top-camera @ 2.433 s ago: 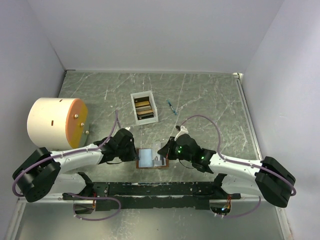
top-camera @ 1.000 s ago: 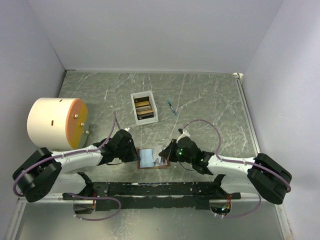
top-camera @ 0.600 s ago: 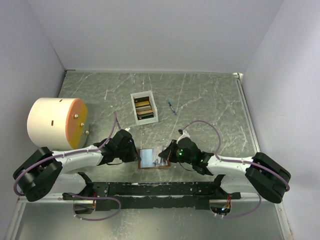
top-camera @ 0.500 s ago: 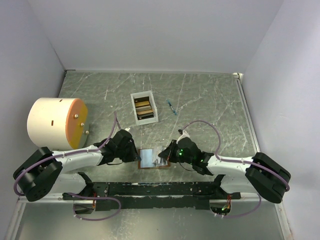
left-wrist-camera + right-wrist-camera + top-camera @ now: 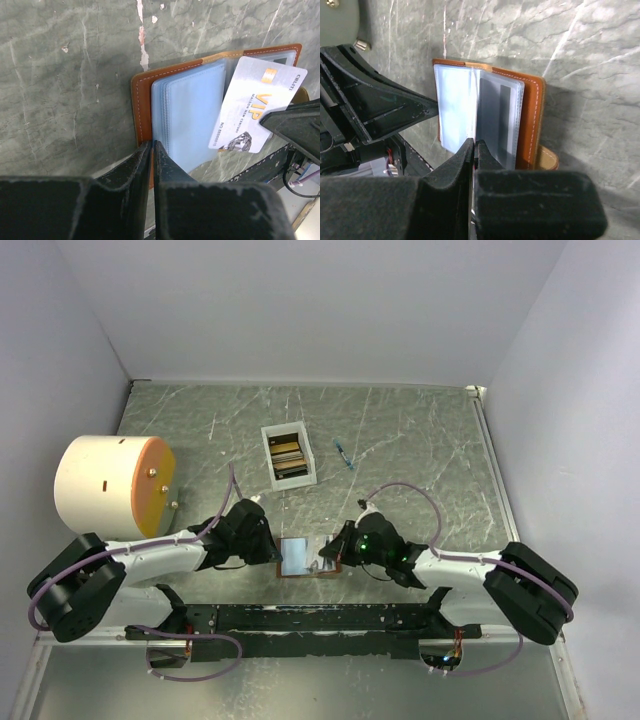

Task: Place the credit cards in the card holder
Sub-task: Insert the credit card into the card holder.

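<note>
card holder [image 5: 295,557] lying open, near-edge centre | left gripper [image 5: 152,150] pinching its left cover | right gripper [image 5: 474,147] clamping silver VIP card [image 5: 257,102] over right pockets | white box [image 5: 288,455] sitting mid-worktop, well apart | cream drum [image 5: 112,485] at left edge

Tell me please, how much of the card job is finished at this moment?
Done: the card holder lies open, and the left gripper is shut on its brown cover edge. In hand: the right gripper holds a silver VIP card at the blue sleeves, mostly outside them. Still to do: seating that card, then the cards lying in the white box.
</note>
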Tool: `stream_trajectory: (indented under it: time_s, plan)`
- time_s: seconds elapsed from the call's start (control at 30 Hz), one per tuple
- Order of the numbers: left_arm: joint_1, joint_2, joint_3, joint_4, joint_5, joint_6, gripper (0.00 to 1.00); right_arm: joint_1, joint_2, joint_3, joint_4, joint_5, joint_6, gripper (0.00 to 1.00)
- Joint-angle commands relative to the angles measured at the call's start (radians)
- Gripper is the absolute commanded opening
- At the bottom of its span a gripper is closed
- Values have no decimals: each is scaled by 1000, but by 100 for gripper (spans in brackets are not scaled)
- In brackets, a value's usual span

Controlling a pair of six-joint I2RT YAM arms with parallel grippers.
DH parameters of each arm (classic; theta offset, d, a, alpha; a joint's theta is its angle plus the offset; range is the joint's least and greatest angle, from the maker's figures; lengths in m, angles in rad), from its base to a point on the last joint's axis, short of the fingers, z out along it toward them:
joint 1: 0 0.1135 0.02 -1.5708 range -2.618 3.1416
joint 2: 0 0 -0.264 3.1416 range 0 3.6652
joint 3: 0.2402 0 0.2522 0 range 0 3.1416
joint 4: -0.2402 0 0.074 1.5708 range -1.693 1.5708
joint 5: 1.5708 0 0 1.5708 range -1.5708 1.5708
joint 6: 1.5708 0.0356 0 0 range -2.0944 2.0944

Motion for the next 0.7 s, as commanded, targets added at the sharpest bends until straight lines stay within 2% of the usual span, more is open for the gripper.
stream_trajectory:
  time_s: [0.0, 0.67]
  plan:
    - [-8, 29, -6, -56, -25, 14, 18, -44, 4, 4, -66, -33, -39, 0]
    - [-11, 26, -14, -42, -28, 7, 18, -55, 82, 29, -39, -114, -68, 0]
